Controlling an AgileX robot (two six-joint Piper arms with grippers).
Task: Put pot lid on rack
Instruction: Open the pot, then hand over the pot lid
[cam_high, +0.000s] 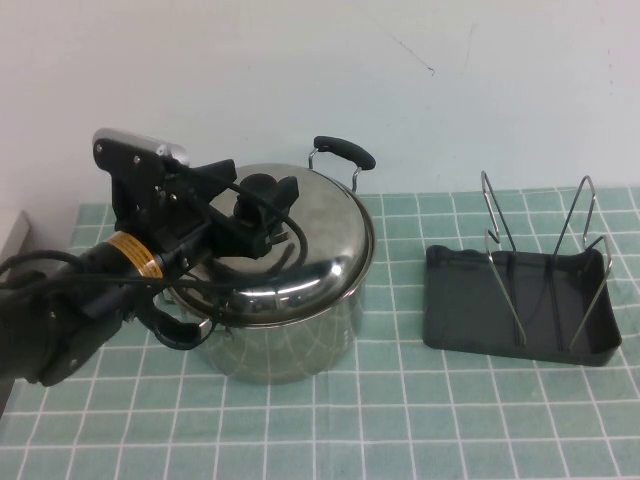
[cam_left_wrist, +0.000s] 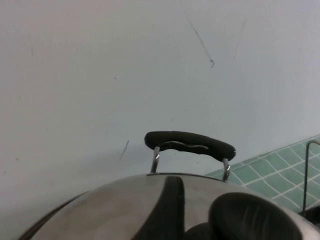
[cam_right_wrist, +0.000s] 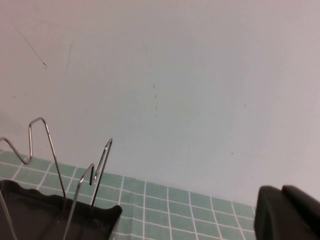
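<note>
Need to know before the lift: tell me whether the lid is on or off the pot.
On: the lid sits on the pot; left gripper at its knob.

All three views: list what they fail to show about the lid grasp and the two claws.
- Left claw: in the high view it sits at the black knob of the round shiny steel pot lid, but whether it is shut on the knob cannot be told; the left wrist view cuts knob and fingers at its edge.
- Right claw: absent from the high view; the right wrist view shows only its dark fingertips, well away from the dark grey plastic wire-loop rack.
</note>
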